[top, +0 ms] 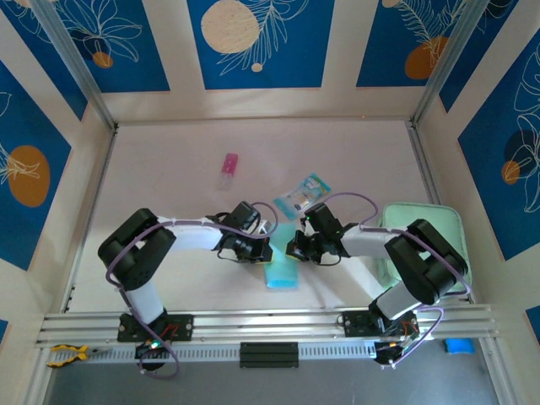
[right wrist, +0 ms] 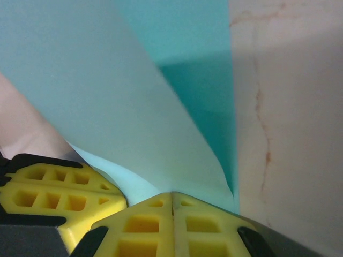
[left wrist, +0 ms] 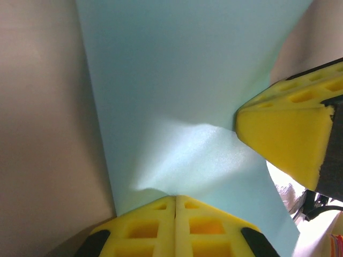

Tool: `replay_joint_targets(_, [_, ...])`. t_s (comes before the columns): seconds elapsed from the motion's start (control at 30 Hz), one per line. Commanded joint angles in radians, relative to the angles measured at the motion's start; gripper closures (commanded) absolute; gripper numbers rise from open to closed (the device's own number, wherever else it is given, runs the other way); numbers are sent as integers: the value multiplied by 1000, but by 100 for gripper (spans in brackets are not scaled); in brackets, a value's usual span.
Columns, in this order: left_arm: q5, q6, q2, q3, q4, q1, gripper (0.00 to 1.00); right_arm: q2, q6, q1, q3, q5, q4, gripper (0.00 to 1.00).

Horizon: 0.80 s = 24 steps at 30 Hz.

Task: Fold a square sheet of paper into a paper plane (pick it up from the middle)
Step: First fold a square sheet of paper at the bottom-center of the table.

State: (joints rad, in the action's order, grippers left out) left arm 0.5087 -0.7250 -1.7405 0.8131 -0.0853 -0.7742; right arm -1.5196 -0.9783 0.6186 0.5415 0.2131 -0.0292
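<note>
My left gripper and my right gripper meet tip to tip low over the middle of the pale table, and between and just in front of them lies the thin, plain light-blue sheet of paper, folded narrow, its near end pointing toward my bases. From my left wrist, my left gripper has its two yellow fingers pressed flush together with the paper running up out of the seam, so I am pinching its edge; one yellow finger of my right gripper touches the same sheet from the side. From my right wrist, my right gripper is likewise clamped on the paper, which lifts away in a raised flap over a shadowed layer (darker teal), with a left finger just beside. A teal-and-clear printed packet lies just beyond my grippers, a small pink object farther back, and a pale mint-green open bin sits under my right arm.
</note>
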Motion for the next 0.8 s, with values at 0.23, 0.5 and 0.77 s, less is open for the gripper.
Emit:
replay_joint_targets(0.23, [7, -69, 129, -53, 27, 7, 100, 48, -16, 13, -71, -86, 163, 100])
replay_joint_targets(0.5, [129, -144, 140, -91, 178, -18, 97, 53, 14, -1, -73, -71, 148, 100])
replay_joint_targets(0.77, [123, -174, 79, -110, 245, -33, 96, 16, 91, -52, -57, -10, 112, 100])
